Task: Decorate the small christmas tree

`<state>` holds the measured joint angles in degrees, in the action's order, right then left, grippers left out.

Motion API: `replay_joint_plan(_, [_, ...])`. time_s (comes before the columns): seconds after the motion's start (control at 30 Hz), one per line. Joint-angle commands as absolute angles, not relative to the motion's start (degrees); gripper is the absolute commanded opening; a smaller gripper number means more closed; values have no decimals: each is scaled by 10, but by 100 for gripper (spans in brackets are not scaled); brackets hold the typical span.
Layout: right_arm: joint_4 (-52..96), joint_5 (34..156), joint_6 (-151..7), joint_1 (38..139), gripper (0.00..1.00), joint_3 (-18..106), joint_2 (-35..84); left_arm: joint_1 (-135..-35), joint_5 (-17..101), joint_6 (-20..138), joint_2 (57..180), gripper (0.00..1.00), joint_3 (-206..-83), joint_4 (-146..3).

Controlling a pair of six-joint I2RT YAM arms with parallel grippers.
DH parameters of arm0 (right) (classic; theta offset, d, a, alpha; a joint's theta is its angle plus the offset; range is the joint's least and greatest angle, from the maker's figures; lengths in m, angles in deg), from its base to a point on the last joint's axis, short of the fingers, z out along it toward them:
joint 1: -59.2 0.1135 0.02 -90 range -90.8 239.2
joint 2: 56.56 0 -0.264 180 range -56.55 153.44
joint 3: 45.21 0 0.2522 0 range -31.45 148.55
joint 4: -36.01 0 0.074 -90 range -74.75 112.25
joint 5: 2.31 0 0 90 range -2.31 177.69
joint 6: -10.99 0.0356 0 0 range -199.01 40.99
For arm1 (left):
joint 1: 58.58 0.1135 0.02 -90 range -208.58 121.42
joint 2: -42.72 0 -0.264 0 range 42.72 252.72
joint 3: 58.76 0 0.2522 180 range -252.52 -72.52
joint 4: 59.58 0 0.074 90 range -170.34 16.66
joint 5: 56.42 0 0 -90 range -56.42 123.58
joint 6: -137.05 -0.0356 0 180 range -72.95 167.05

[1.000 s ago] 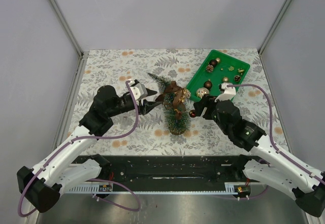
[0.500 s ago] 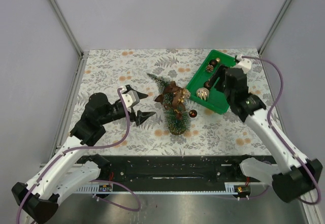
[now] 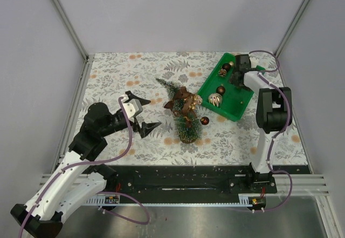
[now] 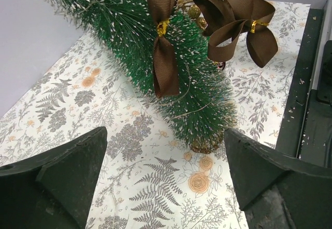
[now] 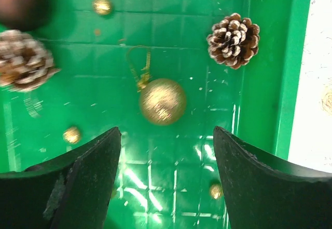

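From above, the small dark green frosted bottle-brush christmas tree point(image 3: 186, 124) is sitting mid-table on the fern-patterned tablecloth point(image 3: 118, 70), apparently leaning, just left of the green plastic tray point(image 3: 233, 114). In the left wrist view, the left gripper point(image 4: 165, 151) is gaping wide before the tree's brown ribbon bows point(image 4: 163, 57). In the right wrist view, the right gripper point(image 5: 167, 135) is spreading wide over a gold glitter ball point(image 5: 162, 100) in the tray.

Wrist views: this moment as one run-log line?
left gripper open, facing frosted green bottle-brush tree | right gripper open over gold glitter ball in green tray
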<state>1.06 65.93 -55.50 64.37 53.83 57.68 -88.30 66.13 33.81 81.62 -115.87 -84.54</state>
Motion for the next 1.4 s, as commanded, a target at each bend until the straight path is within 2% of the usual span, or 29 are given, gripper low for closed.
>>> replay_joint_plan(0.0, [-8, 651, -577, 632, 78, 600, 617, -878, 649, 328, 803, 99, -1156, -843])
replay_joint_plan(0.47, [-14, 671, -594, 623, 63, 655, 676, -875, 646, 337, 801, 99, -1139, -816])
replay_joint_plan(0.8, [-21, 681, -595, 623, 67, 637, 668, -872, 648, 339, 803, 99, -1137, -805])
replay_joint_plan(0.97, [-17, 679, -597, 623, 56, 636, 666, -871, 646, 340, 803, 99, -1135, -798])
replay_joint_plan(1.1, [-7, 686, -595, 623, 36, 621, 651, -871, 634, 343, 803, 99, -1129, -790])
replay_joint_plan(1.37, [15, 748, -571, 624, 27, 538, 541, -871, 592, 363, 818, 98, -1110, -755])
